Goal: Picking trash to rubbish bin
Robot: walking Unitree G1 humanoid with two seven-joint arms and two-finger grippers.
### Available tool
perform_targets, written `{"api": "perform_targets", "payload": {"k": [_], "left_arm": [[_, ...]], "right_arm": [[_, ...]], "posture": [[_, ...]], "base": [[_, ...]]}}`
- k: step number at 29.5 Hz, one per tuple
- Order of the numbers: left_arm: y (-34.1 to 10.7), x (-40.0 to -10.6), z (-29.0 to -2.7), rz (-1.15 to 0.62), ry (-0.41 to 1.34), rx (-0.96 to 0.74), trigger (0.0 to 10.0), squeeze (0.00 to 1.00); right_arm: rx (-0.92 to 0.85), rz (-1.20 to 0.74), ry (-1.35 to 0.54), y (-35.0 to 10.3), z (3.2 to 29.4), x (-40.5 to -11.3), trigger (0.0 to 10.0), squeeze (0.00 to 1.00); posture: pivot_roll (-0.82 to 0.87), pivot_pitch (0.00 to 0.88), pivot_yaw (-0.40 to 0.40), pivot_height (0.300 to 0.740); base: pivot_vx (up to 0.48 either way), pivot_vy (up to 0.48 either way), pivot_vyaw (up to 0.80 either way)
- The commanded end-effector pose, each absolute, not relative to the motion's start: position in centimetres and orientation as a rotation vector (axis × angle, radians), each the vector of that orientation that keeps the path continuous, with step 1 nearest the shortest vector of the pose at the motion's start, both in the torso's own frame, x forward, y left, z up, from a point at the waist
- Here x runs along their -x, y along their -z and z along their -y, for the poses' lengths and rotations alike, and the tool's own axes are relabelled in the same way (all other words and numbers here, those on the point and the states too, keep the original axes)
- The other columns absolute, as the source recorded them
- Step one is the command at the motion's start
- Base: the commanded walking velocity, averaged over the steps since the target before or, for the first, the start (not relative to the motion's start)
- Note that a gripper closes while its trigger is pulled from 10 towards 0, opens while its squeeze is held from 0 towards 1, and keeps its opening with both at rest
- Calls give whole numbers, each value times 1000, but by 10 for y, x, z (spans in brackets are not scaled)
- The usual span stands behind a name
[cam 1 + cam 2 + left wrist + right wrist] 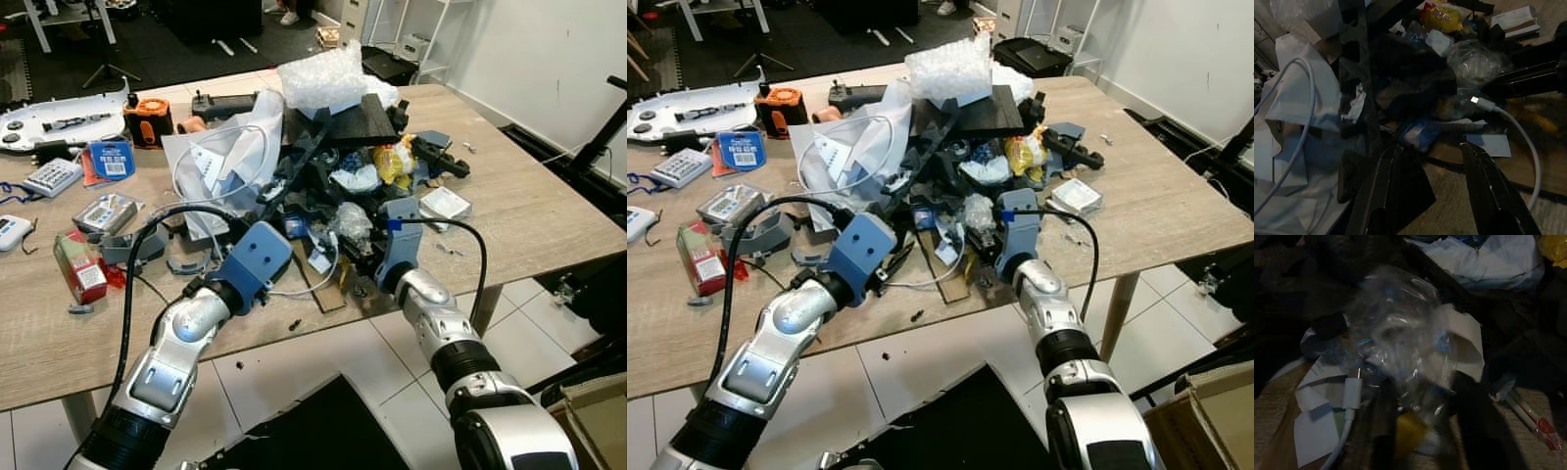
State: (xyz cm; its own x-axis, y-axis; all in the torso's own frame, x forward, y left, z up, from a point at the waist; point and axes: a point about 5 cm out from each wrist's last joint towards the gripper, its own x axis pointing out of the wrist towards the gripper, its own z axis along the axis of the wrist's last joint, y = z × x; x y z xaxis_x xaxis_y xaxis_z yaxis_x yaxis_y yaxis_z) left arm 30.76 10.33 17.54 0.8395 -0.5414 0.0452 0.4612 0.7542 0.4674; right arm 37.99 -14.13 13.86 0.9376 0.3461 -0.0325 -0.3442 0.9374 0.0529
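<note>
A: Clear crinkled plastic bag (1400,357) lies at the near edge of the trash pile (343,166) on the wooden table (549,215); nothing looks cleared yet.

B: Right gripper (1420,431) is at that bag, fingers apart around it, not clenched. Left gripper (1430,191) hovers released by the pile's near-left edge, over a white cable (1518,132).

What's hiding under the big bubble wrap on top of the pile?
The bubble wrap lies on a flat black foam slab. Below that are a yellow snack bag and crumpled white paper. Whatever lies deeper in the heap is covered.
</note>
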Motion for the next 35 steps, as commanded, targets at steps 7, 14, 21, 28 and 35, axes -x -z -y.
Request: {"api": "perform_targets", "payload": {"k": [7,14,21,28,35], "left_arm": [[-172,-307,-99,176,560,-459,10000,0],[-173,-307,-100,178,556,-459,10000,0],[-173,-308,-101,178,556,-461,10000,0],[-172,-306,-99,177,571,-459,10000,0],[-172,-307,-98,178,575,-457,10000,0]], "right_arm": [[-75,-20,-359,-143,145,-380,0,0],[-126,42,-391,-165,147,-383,0,0],[-162,116,-440,-197,153,-382,0,0],[-78,133,-563,-231,161,-366,0,0],[-36,153,-542,-249,174,-362,0,0]], "posture": [[111,134,-43,740],[112,128,-42,740],[109,127,-42,740],[109,127,-42,740],[100,124,-38,740]], "base": [[0,0,0],[0,0,0],[0,0,0],[0,0,0],[0,0,0]]}}
